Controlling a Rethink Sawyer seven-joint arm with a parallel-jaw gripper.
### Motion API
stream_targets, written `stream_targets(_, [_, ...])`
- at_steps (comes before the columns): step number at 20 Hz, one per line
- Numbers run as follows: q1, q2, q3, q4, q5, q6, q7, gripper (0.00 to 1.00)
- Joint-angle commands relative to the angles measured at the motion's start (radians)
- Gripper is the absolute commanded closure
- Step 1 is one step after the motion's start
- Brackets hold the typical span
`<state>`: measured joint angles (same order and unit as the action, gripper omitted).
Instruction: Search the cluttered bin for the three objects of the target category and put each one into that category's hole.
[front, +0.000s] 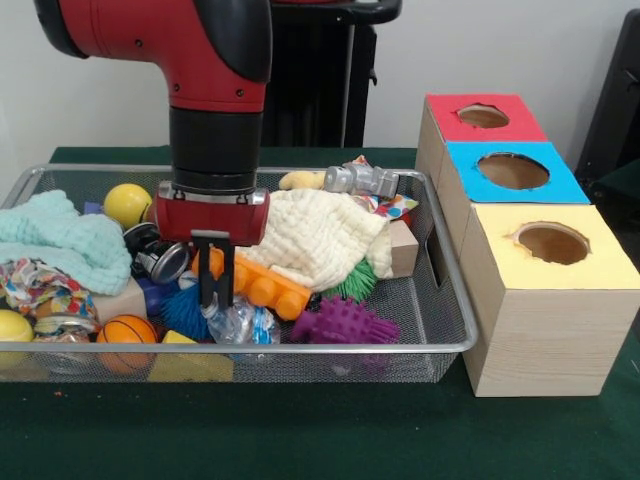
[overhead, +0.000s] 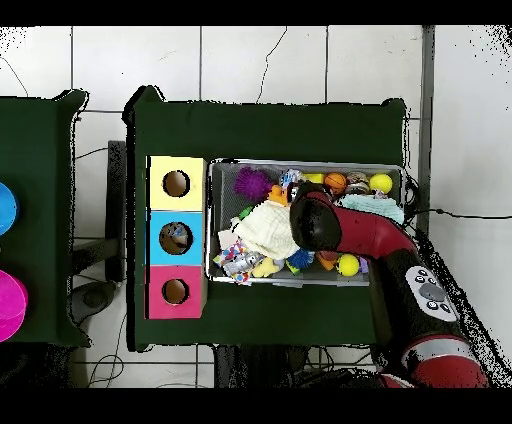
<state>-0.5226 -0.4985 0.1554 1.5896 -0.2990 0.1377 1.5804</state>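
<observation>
The silver wire-mesh bin (front: 300, 349) lies on the green table, full of toys and cloths. The hole (front: 483, 116) in the red-topped box is the farthest of three boxes to the right of the bin; it also shows in the overhead view (overhead: 175, 291). My gripper (front: 212, 295) reaches down into the bin's left middle, over an orange toy brick (front: 265, 287) and a crinkled clear plastic bottle (front: 235, 322). I cannot tell whether it grips anything. In the overhead view the arm (overhead: 315, 222) hides the gripper.
In the bin lie a cream cloth (front: 320, 235), mint cloth (front: 60, 240), purple spiky ball (front: 345, 322), blue spiky ball (front: 183, 312), small basketball (front: 127, 330), yellow ball (front: 127, 203) and grey metal toy (front: 362, 180). Blue-topped (front: 513, 171) and yellow-topped (front: 551, 243) boxes stand nearer.
</observation>
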Motion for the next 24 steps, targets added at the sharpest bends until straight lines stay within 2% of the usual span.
stream_targets(1, [0.014, -0.029, -0.009, 0.052, -0.013, 0.117, 0.079, 1.0])
stream_targets(17, [0.082, -0.155, -0.151, 0.114, -0.025, 0.124, 0.098, 1.0])
stream_targets(21, [0.089, -0.188, -0.157, 0.13, -0.014, 0.137, 0.096, 1.0])
stream_targets(24, [0.099, -0.184, -0.159, 0.124, -0.006, 0.139, 0.099, 1.0])
